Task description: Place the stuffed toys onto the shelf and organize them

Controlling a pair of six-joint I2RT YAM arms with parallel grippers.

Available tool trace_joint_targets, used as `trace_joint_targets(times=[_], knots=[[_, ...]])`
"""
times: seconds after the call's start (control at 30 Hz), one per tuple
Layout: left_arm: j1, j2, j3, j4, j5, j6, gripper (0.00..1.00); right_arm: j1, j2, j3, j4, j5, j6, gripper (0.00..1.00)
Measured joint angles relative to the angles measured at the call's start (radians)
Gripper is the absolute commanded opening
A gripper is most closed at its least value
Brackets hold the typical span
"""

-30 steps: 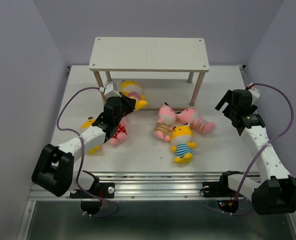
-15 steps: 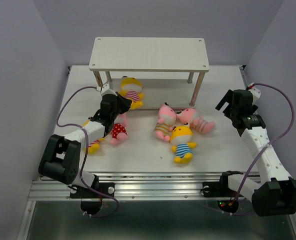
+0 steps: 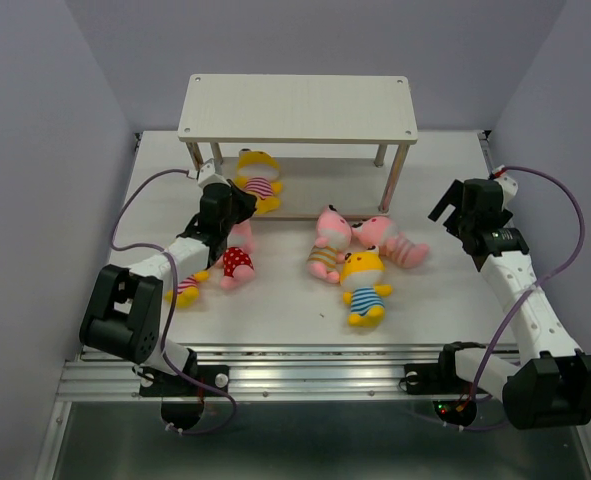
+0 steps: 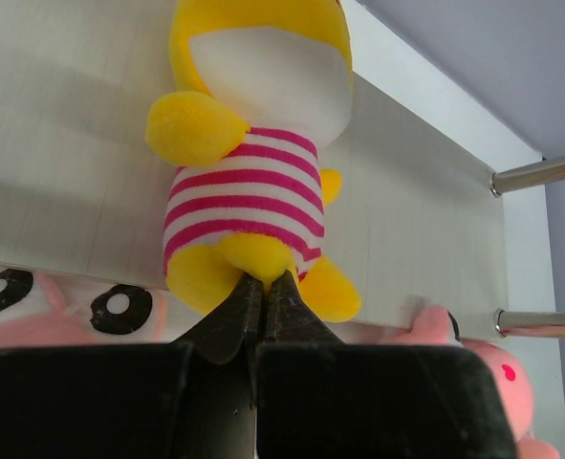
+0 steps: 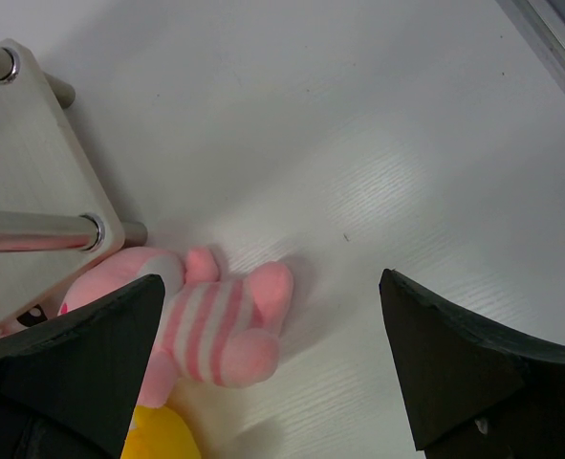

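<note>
**Delivery of the first toy to the shelf.** Over the last second the left gripper [image 3: 241, 202] advances toward the shelf [image 3: 297, 108]. The yellow toy [image 3: 259, 177] it carries passes from just in front of the shelf onto the lower board [image 4: 62, 143], near the shelf's left legs.

In the left wrist view the jaws are almost together. They pinch a small fold of plush at the toy's base, between its feet. The toy lies flat with its head toward the back of the shelf.

The right gripper [image 3: 453, 205] stays where it was, to the right of the shelf above the table [image 3: 435, 170]. Its jaws are spread wide and hold nothing.

Five toys lie on the table in front of the shelf:
- The dotted toy [image 3: 237, 263] and a second yellow toy [image 3: 185, 290] lie beside the left arm, the latter partly covered by it.
- A cluster [image 3: 350, 255] of three lies before the shelf's right legs.

**Reading:** one toy of six has reached the shelf but is not yet released. The next step is probably to open the jaws and draw back. The risk is that the plush drags back off the board's front edge.
</note>
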Motion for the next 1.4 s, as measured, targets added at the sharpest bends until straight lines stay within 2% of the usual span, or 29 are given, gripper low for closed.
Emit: trace_joint_targets(times=[0.57, 0.6, 0.67, 0.73, 0.77, 0.83, 0.87, 1.03, 1.2, 1.37, 1.4], knots=[[0.023, 0.035, 0.105, -0.143, -0.037, 0.055, 0.0, 0.0, 0.002, 0.0, 0.0, -0.008, 0.0, 1.0], [0.023, 0.035, 0.105, -0.145, -0.038, 0.054, 0.03, 0.0, 0.002, 0.0, 0.0, -0.008, 0.0, 1.0], [0.023, 0.035, 0.105, -0.15, -0.043, 0.051, 0.19, 0.0, 0.002, 0.0, 0.0, -0.008, 0.0, 1.0], [0.023, 0.035, 0.105, -0.155, -0.046, 0.052, 0.27, 0.0, 0.002, 0.0, 0.0, -0.008, 0.0, 1.0], [0.023, 0.035, 0.105, -0.159, -0.049, 0.049, 0.36, 0.0, 0.002, 0.0, 0.0, -0.008, 0.0, 1.0], [0.023, 0.035, 0.105, -0.166, -0.055, 0.05, 0.45, 0.0, 0.002, 0.0, 0.0, -0.008, 0.0, 1.0], [0.023, 0.035, 0.105, -0.169, -0.056, 0.048, 0.53, 0.0, 0.002, 0.0, 0.0, -0.008, 0.0, 1.0], [0.023, 0.032, 0.105, -0.185, -0.06, 0.045, 0.68, 0.0, 0.006, 0.0, 0.0, -0.01, 0.0, 1.0], [0.023, 0.004, 0.103, -0.207, -0.06, 0.043, 0.74, 0.0, 0.016, 0.0, 0.0, -0.03, 0.0, 1.0], [0.023, -0.068, 0.095, -0.216, -0.046, 0.042, 0.98, 0.0, 0.014, 0.0, 0.0, -0.049, 0.0, 1.0], [0.024, -0.081, 0.093, -0.219, -0.04, 0.04, 0.99, 0.0, 0.013, 0.0, 0.0, -0.049, 0.001, 1.0]])
